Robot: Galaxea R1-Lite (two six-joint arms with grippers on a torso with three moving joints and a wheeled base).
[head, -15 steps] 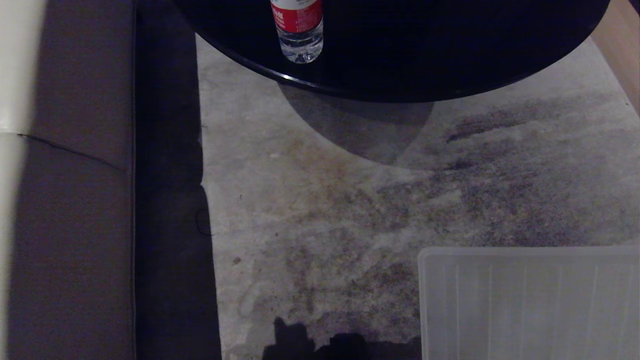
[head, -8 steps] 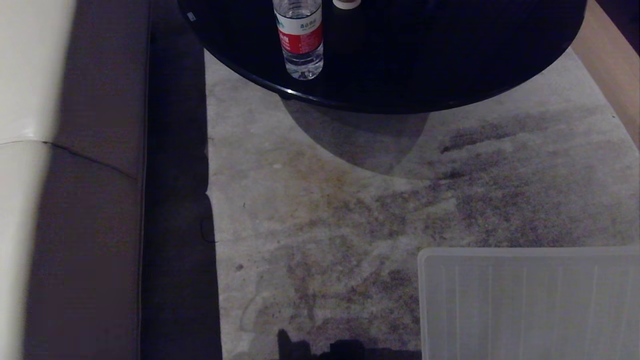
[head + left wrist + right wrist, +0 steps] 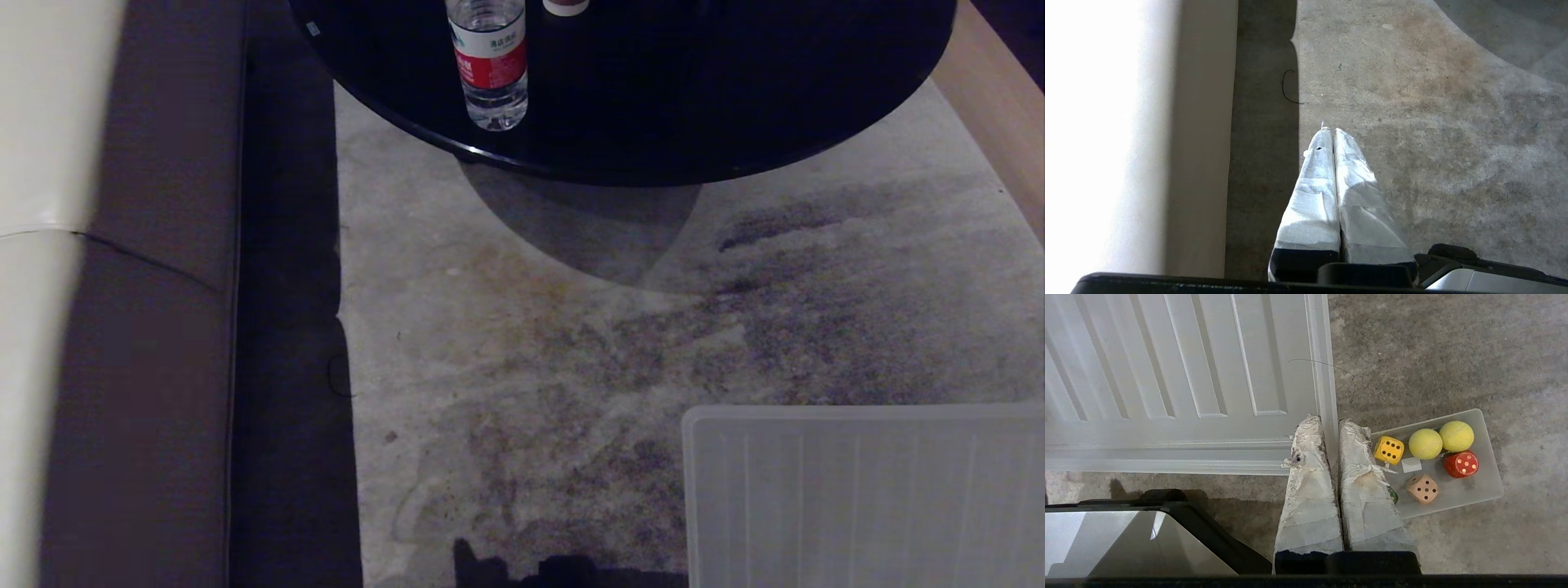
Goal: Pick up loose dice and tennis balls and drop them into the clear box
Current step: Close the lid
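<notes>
Against the head view of a second ago, the scene, all but the ribbed translucent lid, has slid down the frame: more of the round glossy black counter (image 3: 637, 98) now shows at the top, the clear plastic water bottle with a red label (image 3: 491, 64) stands lower, and a small white-capped item has appeared at the top edge beside it. The lid kept its place in the frame, so the robot itself moved; nothing on the stained grey carpet (image 3: 571, 343) moved. In the last half second the picture has settled. No dice or balls show in the head view.

The right wrist view finds them: the shallow frosted clear box (image 3: 1488, 486) sits right of centre, its long axis running from lower left to upper right. Inside are two fuzzy yellow-green tennis balls (image 3: 1425, 444), a yellow die with black pips (image 3: 1389, 450), a red die with white pips (image 3: 1461, 464), a tan die with dark pips (image 3: 1422, 488) and a sliver of dark green die beside the fingers. I judge collecting looks finished.

The flat ribbed translucent lid (image 3: 1180, 375) fills the upper left. The right gripper (image 3: 1329, 424) hangs empty, taped fingers pressed together. The left gripper (image 3: 1330, 131) is likewise closed, over bare carpet beside a pale sofa (image 3: 1106, 134).
</notes>
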